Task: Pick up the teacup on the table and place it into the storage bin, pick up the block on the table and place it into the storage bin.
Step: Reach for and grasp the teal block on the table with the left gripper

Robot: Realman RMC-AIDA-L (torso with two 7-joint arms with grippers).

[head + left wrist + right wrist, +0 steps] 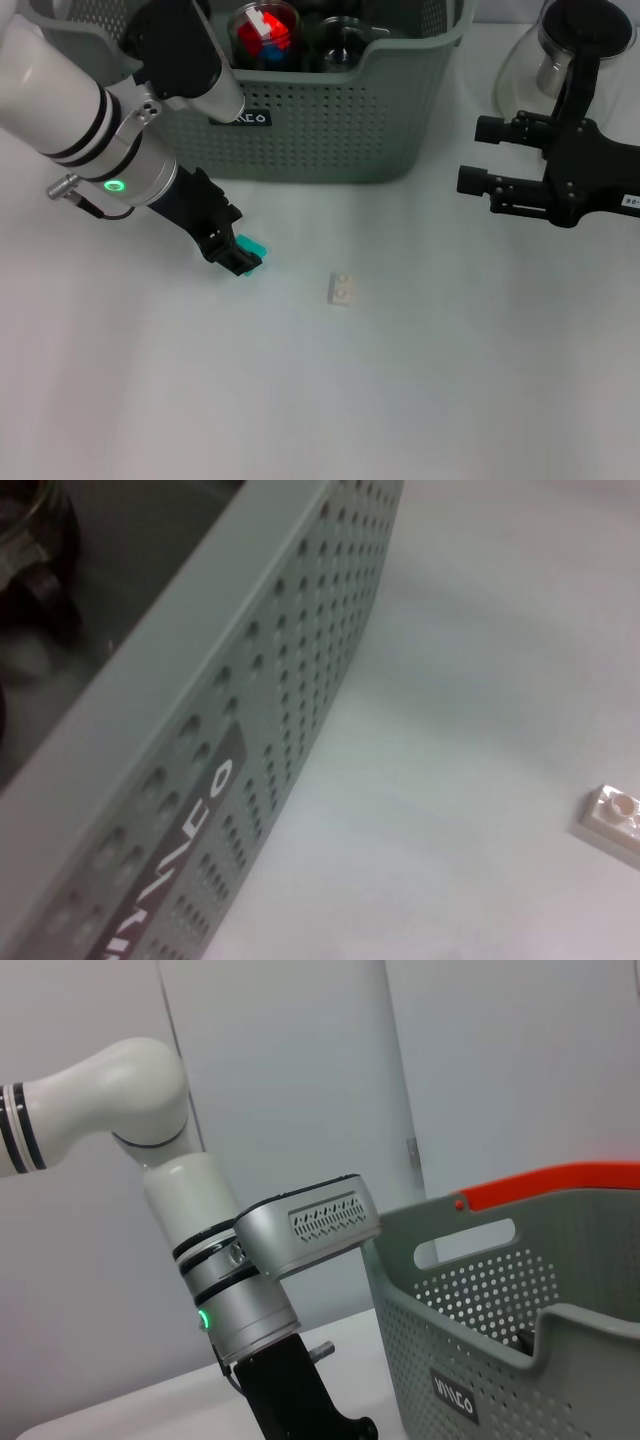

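- White table surface (420, 400) spreads bare across the nearest part of the head view.
- Small pale rectangular studded block (342, 288) lies flat on that surface, near the middle, apart from everything else; the left wrist view catches it too (612, 818).
- Just to its left, the left gripper (240, 257), black-fingered on a white and silver arm with a green light ring, is low at the table with a small teal piece (254, 246) at its fingertips. Whether the fingers are closed on that piece cannot be told.
- Farther back stands the large grey-green perforated plastic storage bin (330, 130), with a small black label with white lettering (245, 118) on its front wall.
- Inside the bin sit a clear glass teacup holding red and blue pieces (264, 36) and, beside it, a second clear glass vessel (345, 45).
- At the right, the black right gripper (478, 155) hovers above the table with its fingers spread apart, gripping nothing.
- Behind it stands a glass teapot with a black handle (570, 55).
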